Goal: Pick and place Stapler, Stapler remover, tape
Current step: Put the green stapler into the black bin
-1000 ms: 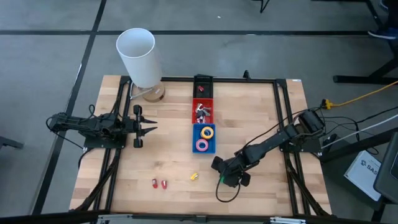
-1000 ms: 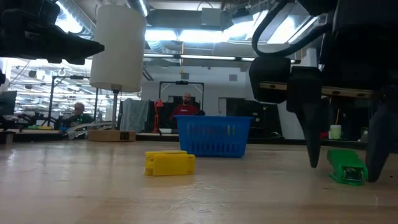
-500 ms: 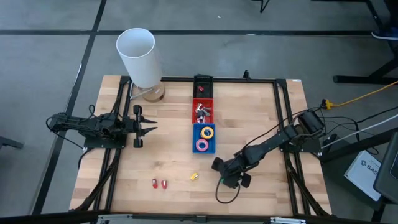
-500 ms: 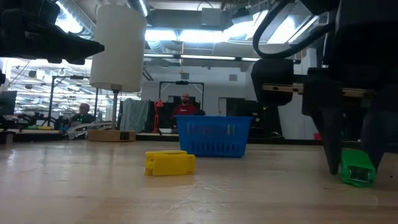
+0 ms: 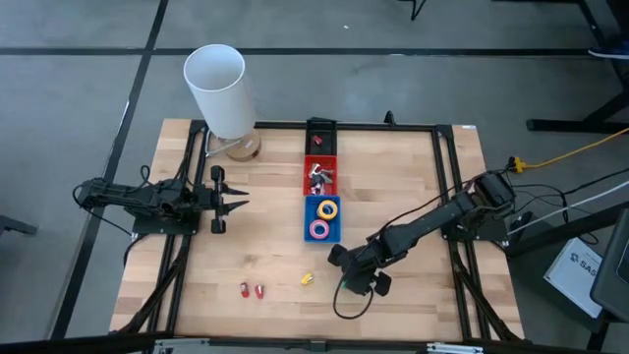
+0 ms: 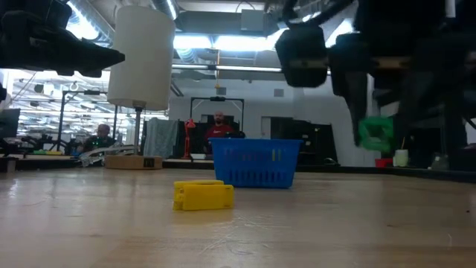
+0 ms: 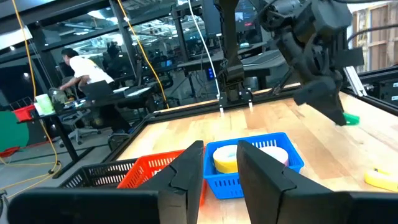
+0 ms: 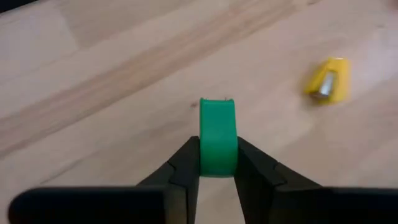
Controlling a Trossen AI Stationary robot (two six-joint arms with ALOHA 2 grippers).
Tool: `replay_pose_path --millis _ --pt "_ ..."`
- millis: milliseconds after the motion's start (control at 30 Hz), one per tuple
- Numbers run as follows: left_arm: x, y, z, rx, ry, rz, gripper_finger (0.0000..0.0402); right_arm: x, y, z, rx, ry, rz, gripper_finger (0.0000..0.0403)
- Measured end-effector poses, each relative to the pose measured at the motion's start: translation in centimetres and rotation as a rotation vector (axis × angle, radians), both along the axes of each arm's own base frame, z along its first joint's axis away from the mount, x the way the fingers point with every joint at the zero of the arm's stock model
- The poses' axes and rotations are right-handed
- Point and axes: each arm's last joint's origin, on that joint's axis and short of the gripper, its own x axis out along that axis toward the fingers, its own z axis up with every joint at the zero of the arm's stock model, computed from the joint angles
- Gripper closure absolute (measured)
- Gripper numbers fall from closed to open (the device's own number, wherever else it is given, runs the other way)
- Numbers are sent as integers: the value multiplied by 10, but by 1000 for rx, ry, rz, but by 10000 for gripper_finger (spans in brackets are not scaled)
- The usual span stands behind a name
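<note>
- The right hand point(image 8: 217, 163) is clamped on a green stapler point(image 8: 217, 137), lifted clear of the surface near its front edge.
- The carrying step is underway; next it likely needs the black bin point(image 5: 320, 131).
- The left hand point(image 5: 232, 205) waits at the left edge, part open and empty.

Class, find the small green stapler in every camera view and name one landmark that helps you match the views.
High view: hidden under the right tool.
Low view: green stapler upper right, lifted off the table.
Left wrist view: far right, mid-height.
Right wrist view: centre, clamped.
Shared landmark: yellow stapler.
</note>
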Motion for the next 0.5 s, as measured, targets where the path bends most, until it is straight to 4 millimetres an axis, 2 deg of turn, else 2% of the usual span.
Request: replay_pose_path --millis 100,500 --pt "0 0 0 0 0 0 311 2 -8 11 3 -9 -20 331" --pt "0 0 0 0 0 0 311 4 -54 67 68 -173 -139 325"
